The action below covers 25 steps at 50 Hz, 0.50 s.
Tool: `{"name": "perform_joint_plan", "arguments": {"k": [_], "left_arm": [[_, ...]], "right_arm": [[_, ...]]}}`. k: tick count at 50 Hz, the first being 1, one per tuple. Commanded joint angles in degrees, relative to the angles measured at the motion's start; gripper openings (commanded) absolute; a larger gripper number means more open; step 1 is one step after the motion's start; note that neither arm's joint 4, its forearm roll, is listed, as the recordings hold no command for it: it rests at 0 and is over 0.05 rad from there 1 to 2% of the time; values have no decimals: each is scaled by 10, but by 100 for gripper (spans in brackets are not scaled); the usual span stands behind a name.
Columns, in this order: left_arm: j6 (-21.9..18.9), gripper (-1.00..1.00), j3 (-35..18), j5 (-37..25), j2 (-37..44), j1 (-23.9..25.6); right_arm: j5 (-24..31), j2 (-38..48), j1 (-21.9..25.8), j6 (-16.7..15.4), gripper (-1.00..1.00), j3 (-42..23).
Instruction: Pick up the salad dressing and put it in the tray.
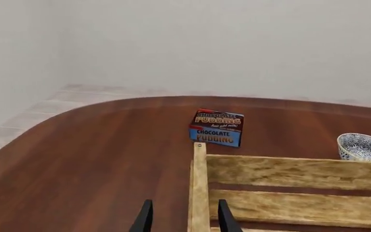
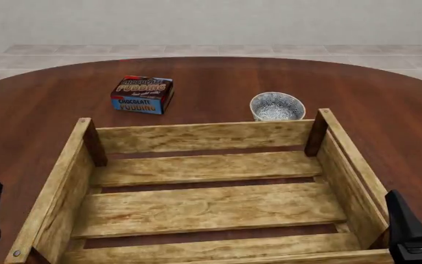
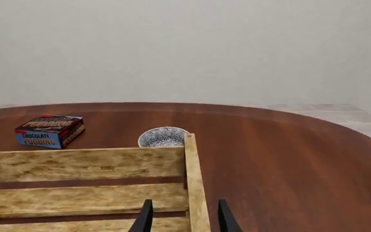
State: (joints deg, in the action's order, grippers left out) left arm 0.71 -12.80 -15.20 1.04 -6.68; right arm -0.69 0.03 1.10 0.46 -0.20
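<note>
Left gripper (image 1: 185,220) and right gripper (image 3: 185,217) parted, empty, each straddling a tray (image 2: 196,137) side wall without visible contact.

The tray's (image 2: 196,206) near wall runs off the front view's bottom edge. Only the finger tips of the left gripper (image 1: 181,223) and right gripper (image 3: 181,222) show, straddling tray walls. The bowl (image 1: 364,147) is cut by the frame edge and partly hidden behind the tray's far wall.
</note>
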Motion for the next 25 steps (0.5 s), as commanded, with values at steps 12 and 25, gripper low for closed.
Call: {"name": "perform_joint_plan", "arguments": {"k": [12,25], "left_arm": [[-24,100,-89,-79,19,-104],[-63,100,-111,-123,5,-169]], "right_arm": [[4,0,3,-1,100,0],[4,0,4,-1,100,0]]}}
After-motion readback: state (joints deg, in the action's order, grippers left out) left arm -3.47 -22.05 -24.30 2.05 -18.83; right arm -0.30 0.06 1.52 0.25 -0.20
